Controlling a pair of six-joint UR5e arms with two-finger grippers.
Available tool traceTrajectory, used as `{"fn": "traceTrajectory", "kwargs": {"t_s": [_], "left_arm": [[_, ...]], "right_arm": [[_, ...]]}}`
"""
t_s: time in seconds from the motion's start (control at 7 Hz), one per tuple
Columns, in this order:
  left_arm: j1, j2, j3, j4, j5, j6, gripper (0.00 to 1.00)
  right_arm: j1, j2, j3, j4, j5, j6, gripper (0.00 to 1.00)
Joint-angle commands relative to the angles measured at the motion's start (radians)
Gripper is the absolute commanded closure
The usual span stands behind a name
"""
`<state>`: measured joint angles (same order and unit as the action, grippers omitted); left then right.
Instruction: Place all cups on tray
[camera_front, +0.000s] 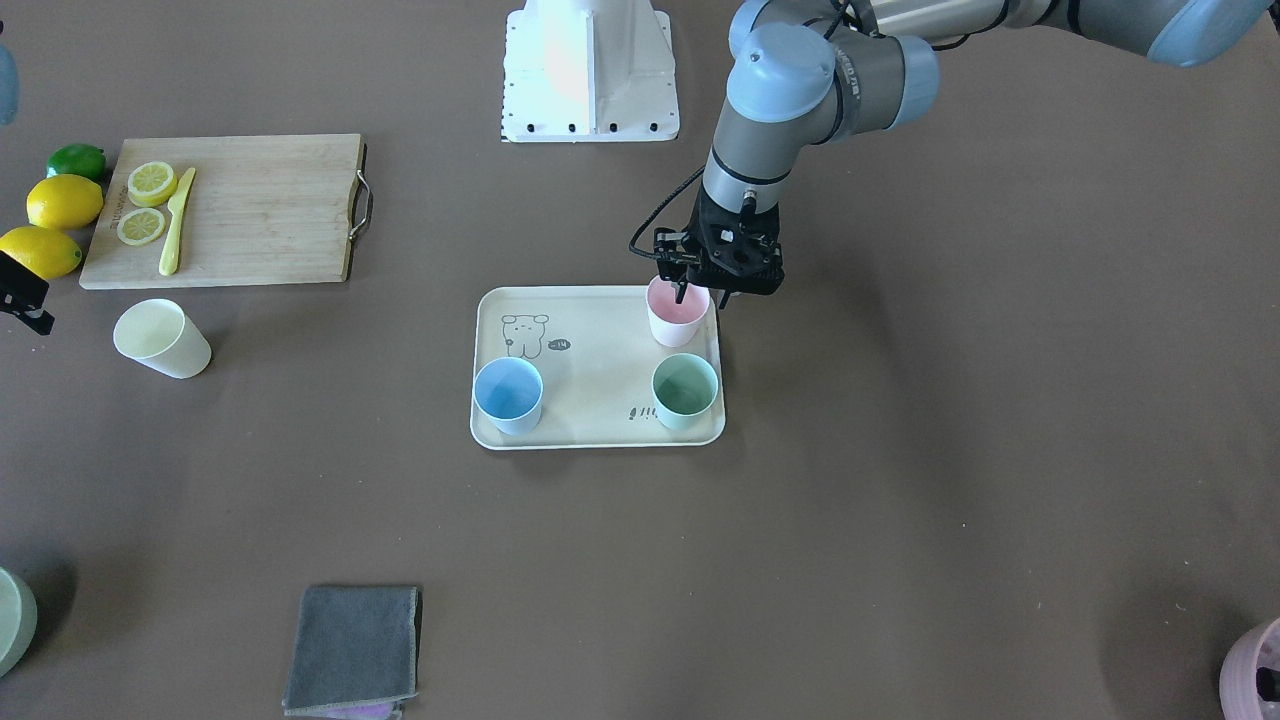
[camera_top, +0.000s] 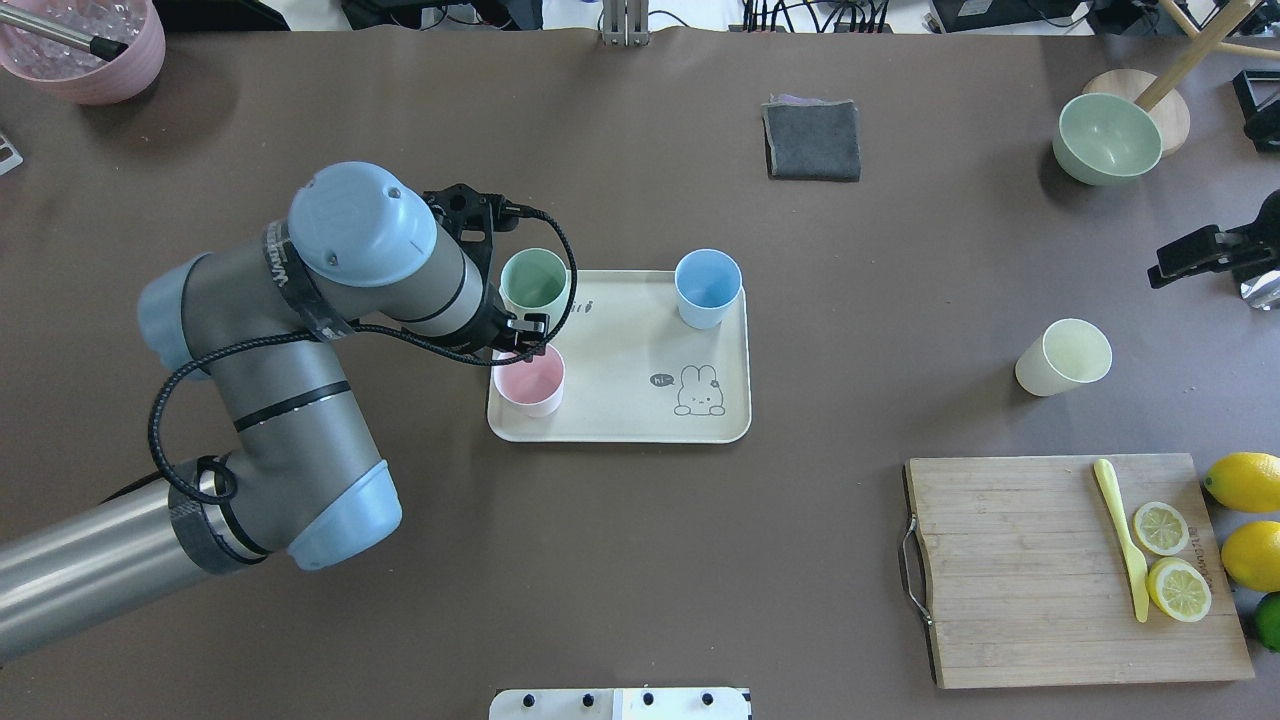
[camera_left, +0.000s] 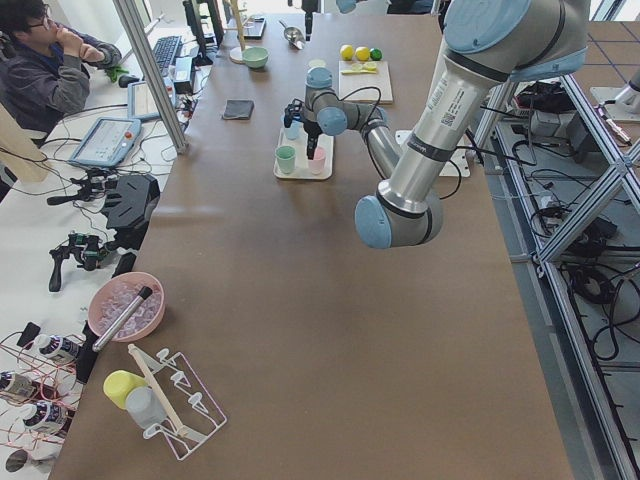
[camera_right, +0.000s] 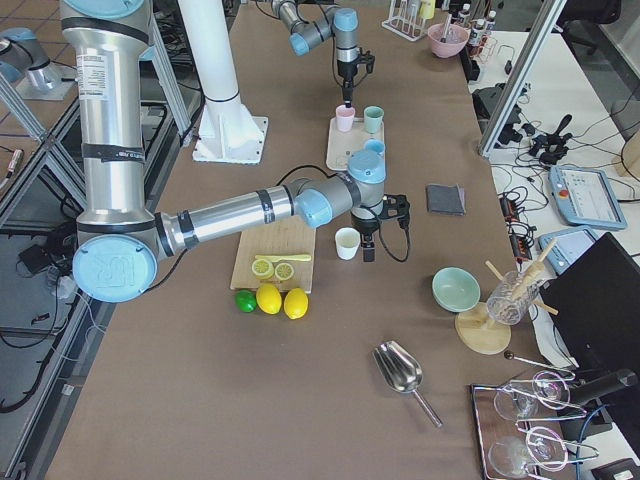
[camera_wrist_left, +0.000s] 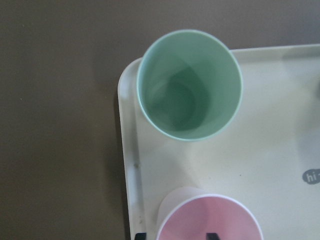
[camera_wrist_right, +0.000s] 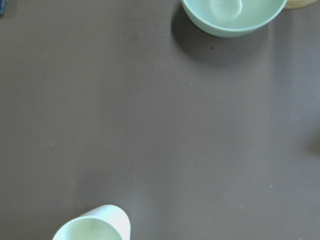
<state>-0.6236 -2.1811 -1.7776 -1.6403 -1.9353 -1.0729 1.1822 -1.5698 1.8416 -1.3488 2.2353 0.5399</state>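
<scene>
The cream tray (camera_top: 620, 410) holds three upright cups: blue (camera_top: 708, 288), mint green (camera_top: 533, 280) and pink (camera_top: 530, 380). My left gripper (camera_top: 525, 340) points down at the pink cup's (camera_front: 675, 312) rim. In the left wrist view one fingertip (camera_wrist_left: 212, 235) is inside the pink cup (camera_wrist_left: 207, 220) and the other is outside its wall, well apart, so it is open. The yellow cup (camera_top: 1065, 357) stands on the table, off the tray. My right gripper (camera_top: 1165, 270) hovers just beyond it; no fingertips show in its wrist view, so it seems open and empty.
A wooden cutting board (camera_top: 1020, 570) with lemon slices and a yellow knife (camera_top: 1125, 535) lies near the yellow cup, with whole lemons (camera_top: 1245, 480) beside it. A pale green bowl (camera_top: 1105, 138), a grey cloth (camera_top: 812, 138) and a pink bowl (camera_top: 80, 50) sit at the far edge.
</scene>
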Motion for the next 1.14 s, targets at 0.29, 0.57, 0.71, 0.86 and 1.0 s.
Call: {"fn": "traceTrajectory", "kwargs": {"t_s": [0.29, 0.57, 0.71, 0.86, 1.0], "left_arm": [[-0.179, 0.023, -0.06, 0.066, -0.149, 0.162, 0.02], [-0.179, 0.023, -0.062, 0.065, -0.149, 0.162, 0.02], [-0.179, 0.024, -0.062, 0.065, -0.149, 0.162, 0.02], [-0.179, 0.024, -0.06, 0.065, -0.149, 0.163, 0.02], [-0.179, 0.024, -0.059, 0.065, -0.148, 0.163, 0.02]], "right_arm": [[-0.108, -0.012, -0.005, 0.002, -0.077, 0.052, 0.0], [-0.168, -0.012, -0.004, 0.004, -0.134, 0.121, 0.01], [-0.186, -0.015, -0.015, 0.042, -0.135, 0.153, 0.01], [-0.205, -0.015, -0.056, 0.098, -0.14, 0.161, 0.03], [-0.219, -0.018, -0.083, 0.158, -0.154, 0.181, 0.08]]}}
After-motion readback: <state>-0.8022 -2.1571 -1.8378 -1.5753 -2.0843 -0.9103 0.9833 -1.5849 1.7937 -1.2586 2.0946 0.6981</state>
